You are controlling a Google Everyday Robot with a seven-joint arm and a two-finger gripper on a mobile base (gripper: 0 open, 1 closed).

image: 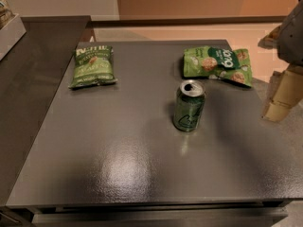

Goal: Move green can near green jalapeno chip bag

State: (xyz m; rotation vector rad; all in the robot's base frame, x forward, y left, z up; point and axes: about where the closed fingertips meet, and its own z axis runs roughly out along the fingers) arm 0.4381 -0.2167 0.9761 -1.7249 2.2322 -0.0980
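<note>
The green can stands upright near the middle of the dark grey table, silver top and pull tab up, pale logo facing me. The green jalapeno chip bag, olive-green with white lettering along its top, lies flat at the table's back left, well apart from the can. My gripper hangs at the right edge of the view, beside the table's right side, to the right of the can and not touching it. It holds nothing that I can see.
A brighter, wider green bag with a dark round logo lies at the back right, just behind the can. A dark counter runs along the left. A pale box corner shows at the top left.
</note>
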